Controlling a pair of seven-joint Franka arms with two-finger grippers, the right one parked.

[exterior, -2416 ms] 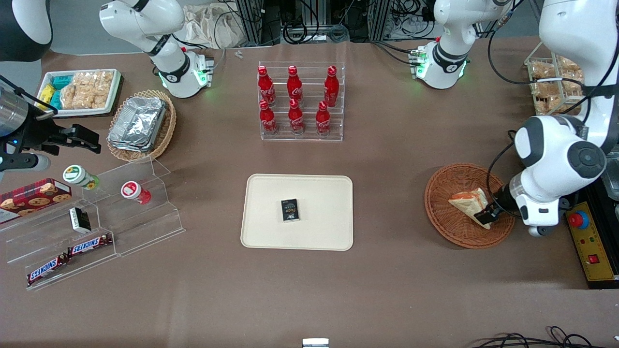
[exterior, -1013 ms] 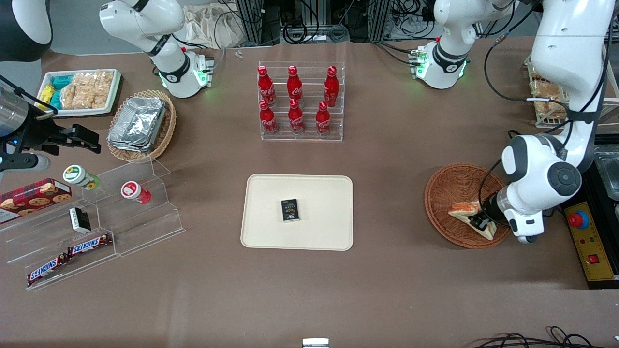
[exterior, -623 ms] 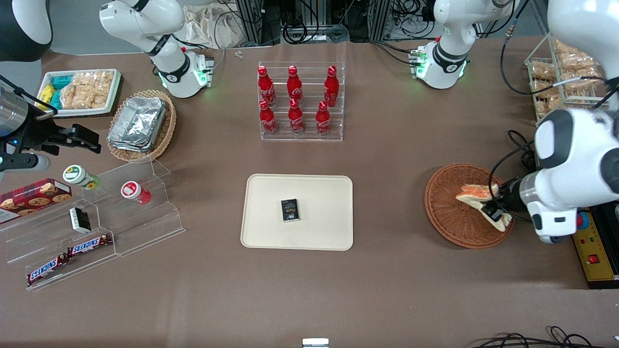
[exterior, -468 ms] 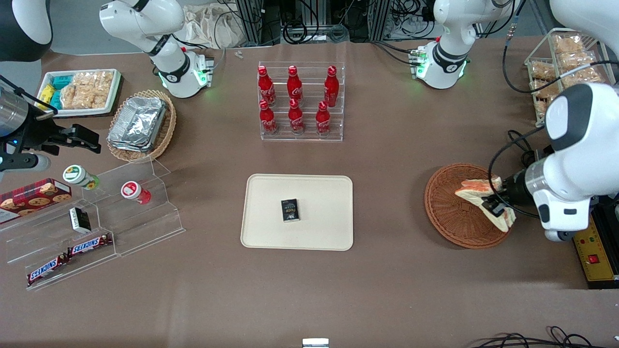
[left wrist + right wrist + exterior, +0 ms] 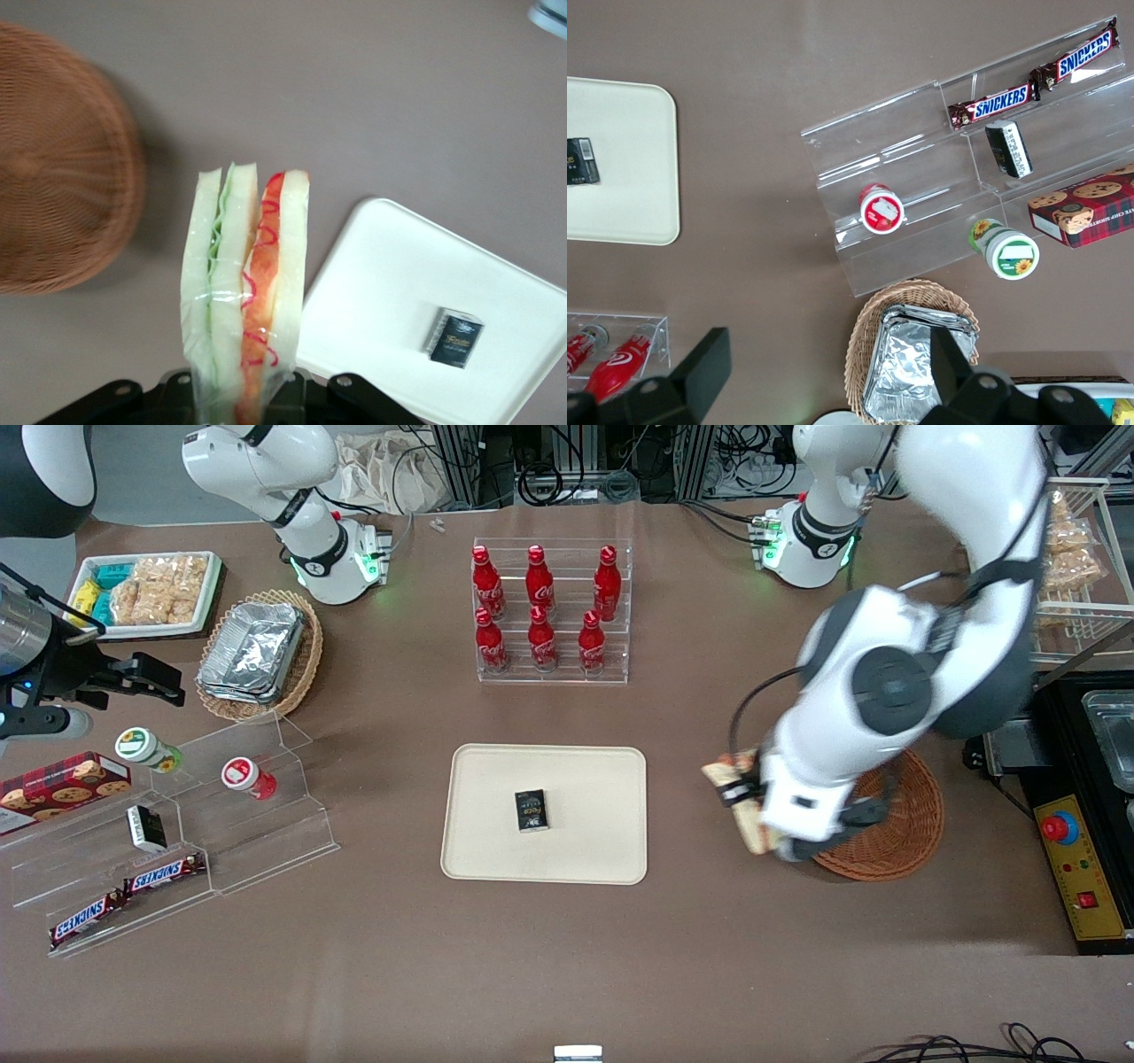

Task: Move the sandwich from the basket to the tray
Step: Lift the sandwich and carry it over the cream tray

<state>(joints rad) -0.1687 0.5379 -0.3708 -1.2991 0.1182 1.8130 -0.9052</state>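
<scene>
**Sandwich in the air between basket and tray**

The gripper (image 5: pixel 742 797) is hanging above the bench (image 5: pixel 709 957), its fingers (image 5: pixel 288 390) pinching the sandwich (image 5: pixel 245 297) upright by one end. The sandwich is hovering between the basket (image 5: pixel 899 824) and the tray (image 5: pixel 585 779), which is carrying a small black box (image 5: pixel 532 810).

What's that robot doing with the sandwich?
The working arm's gripper has its jaws shut on the wrapped sandwich and holds it in the air, above the table between the round basket and the cream tray. The basket has nothing in it. On the tray lies only a small black box.
</scene>
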